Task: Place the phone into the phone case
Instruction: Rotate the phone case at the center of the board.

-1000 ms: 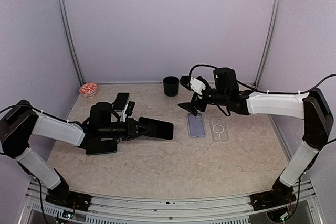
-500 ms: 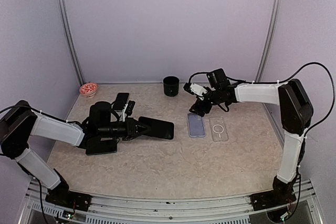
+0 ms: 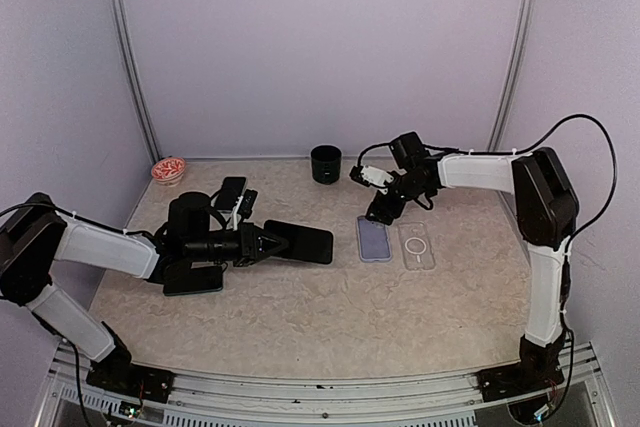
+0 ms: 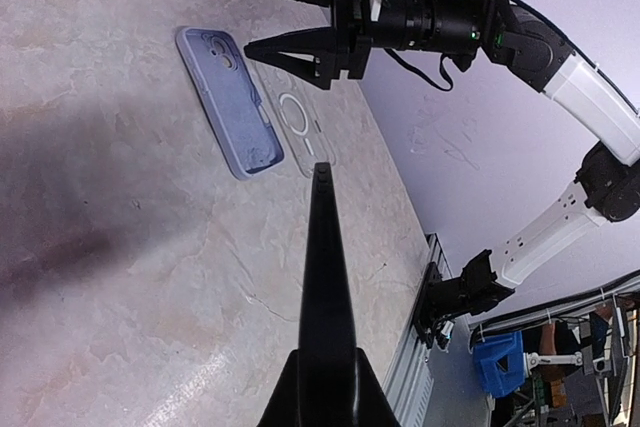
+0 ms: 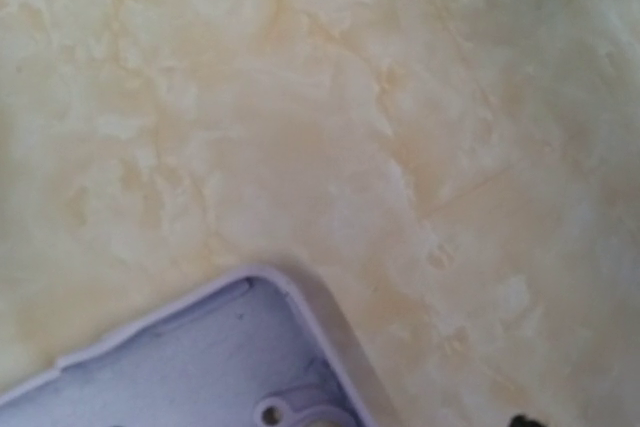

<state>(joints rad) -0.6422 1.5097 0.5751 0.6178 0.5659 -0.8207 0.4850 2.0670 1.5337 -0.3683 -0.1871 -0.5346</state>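
My left gripper is shut on a black phone and holds it flat, well above the table left of centre. In the left wrist view the phone shows edge-on between the jaws of my left gripper. An empty lavender phone case lies open side up at centre right. My right gripper hovers low over the case's far end. The left wrist view shows the right gripper open above the case. The right wrist view shows only the case's corner, with no fingers in sight.
A clear case lies just right of the lavender one. A black cup stands at the back centre. A small bowl of red bits sits at the back left. Another dark phone and a black pad lie by my left arm.
My right arm has swung back and lowered, and its gripper now points down at the lavender case's far end. My left gripper has held the phone almost still.
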